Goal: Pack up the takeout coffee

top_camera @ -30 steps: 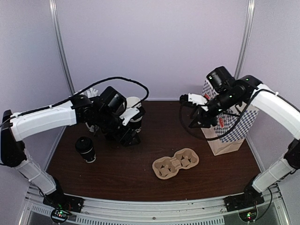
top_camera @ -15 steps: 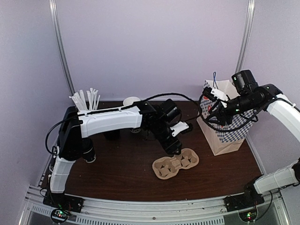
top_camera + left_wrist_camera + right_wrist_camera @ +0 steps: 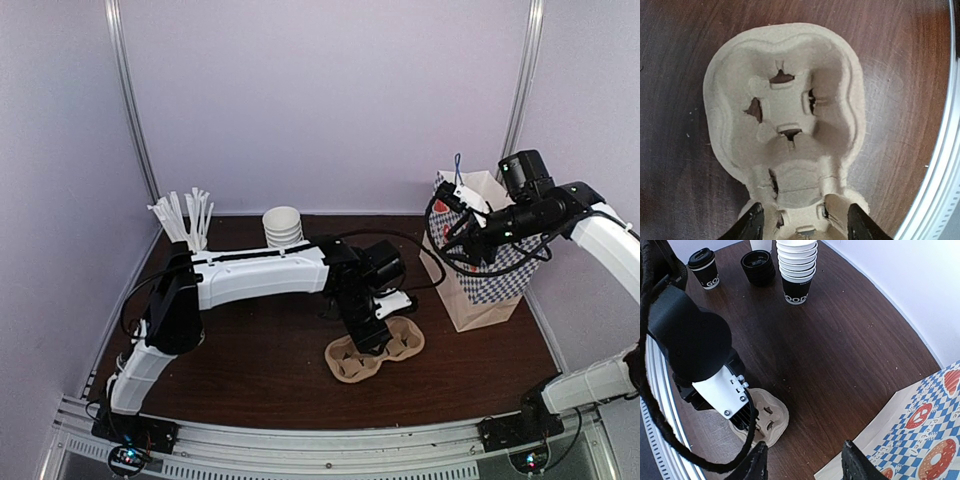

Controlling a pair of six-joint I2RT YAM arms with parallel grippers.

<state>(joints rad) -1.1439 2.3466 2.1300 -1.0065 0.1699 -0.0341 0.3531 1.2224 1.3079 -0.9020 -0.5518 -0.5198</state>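
Note:
The takeout coffee (image 3: 704,267), a paper cup under a black dome lid, stands at the table's far left in the right wrist view. In the top view my left arm hides it. My left gripper (image 3: 378,338) is low over the middle of the pulp cup carrier (image 3: 785,110). Its jaws are open, with one finger (image 3: 752,226) on each side of the middle. My right gripper (image 3: 447,218) hangs open and empty in the air beside the mouth of the checkered paper bag (image 3: 485,275).
A stack of lidless white cups (image 3: 283,225) and a cup of white sticks (image 3: 186,215) stand at the back. A pile of black lids (image 3: 758,265) sits next to the stack. The bag stands upright at the right side, and the rail (image 3: 330,440) runs along the near edge.
My left arm has swung from the back left across to the carrier and come down over it, its jaws narrowing a little. My right gripper has shifted a little beside the bag.

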